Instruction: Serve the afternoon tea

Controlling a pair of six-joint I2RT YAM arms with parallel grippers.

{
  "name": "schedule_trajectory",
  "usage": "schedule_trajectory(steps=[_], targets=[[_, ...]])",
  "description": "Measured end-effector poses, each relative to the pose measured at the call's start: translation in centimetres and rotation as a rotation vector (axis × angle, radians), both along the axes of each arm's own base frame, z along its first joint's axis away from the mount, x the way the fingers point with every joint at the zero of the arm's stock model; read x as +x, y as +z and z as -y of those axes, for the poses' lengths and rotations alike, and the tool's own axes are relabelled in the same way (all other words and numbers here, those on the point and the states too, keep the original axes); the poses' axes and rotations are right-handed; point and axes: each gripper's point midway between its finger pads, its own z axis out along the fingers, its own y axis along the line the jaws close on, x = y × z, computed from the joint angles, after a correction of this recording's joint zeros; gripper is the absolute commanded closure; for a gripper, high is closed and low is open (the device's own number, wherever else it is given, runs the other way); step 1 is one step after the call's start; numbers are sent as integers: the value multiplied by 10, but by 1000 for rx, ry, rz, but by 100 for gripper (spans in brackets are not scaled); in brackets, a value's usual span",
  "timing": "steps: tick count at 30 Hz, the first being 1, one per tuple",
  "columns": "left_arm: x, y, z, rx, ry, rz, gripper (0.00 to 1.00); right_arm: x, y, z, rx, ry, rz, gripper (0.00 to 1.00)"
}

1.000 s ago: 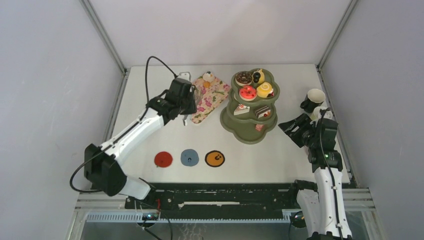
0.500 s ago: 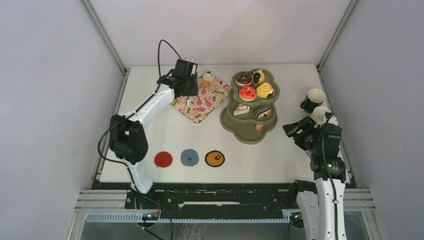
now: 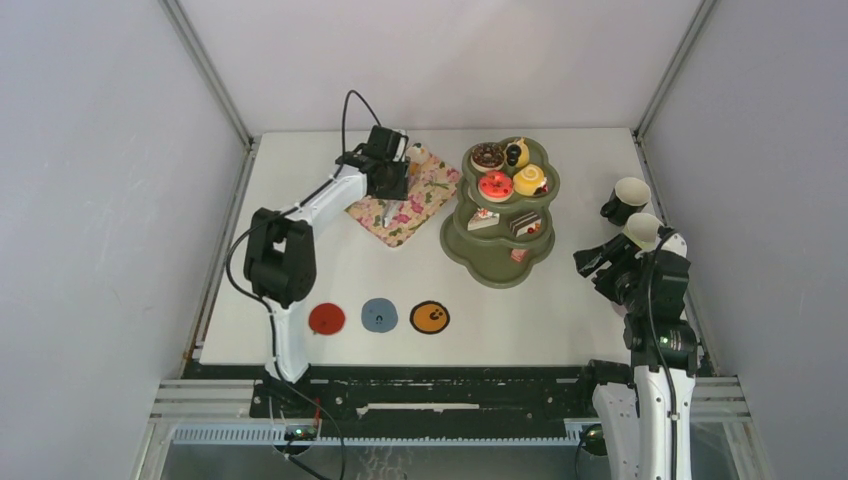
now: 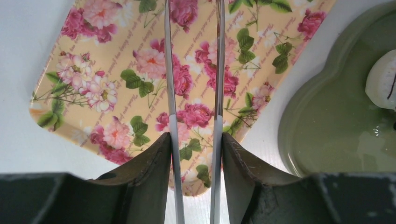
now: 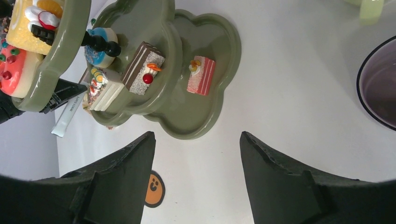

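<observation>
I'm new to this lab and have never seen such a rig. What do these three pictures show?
Two white-and-black robot arms are bolted at the near edge of a white table. One picture looks down from above; the other two come from cameras on the wrists. On it are an olive-green three-tier scalloped stand with toy cakes, a pink floral rectangular tray, three round coasters (red, blue, orange) and three mugs (dark, pale green, mauve). The left gripper hangs over the tray; the right gripper, open, faces the stand. The left one holds silvery tongs; the right one holds nothing.
</observation>
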Motion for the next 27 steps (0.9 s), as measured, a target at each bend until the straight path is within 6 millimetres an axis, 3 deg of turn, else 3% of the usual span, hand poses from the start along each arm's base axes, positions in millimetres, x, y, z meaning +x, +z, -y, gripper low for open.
schedule_trajectory(steps=[15,27], targets=[[18,-15,8,4,11,-19,52,-2,-3,0,0,-3,-14,25],[28,-24,0,12,42,-36,52,-2,-3,1,-1,-4,-14,25]])
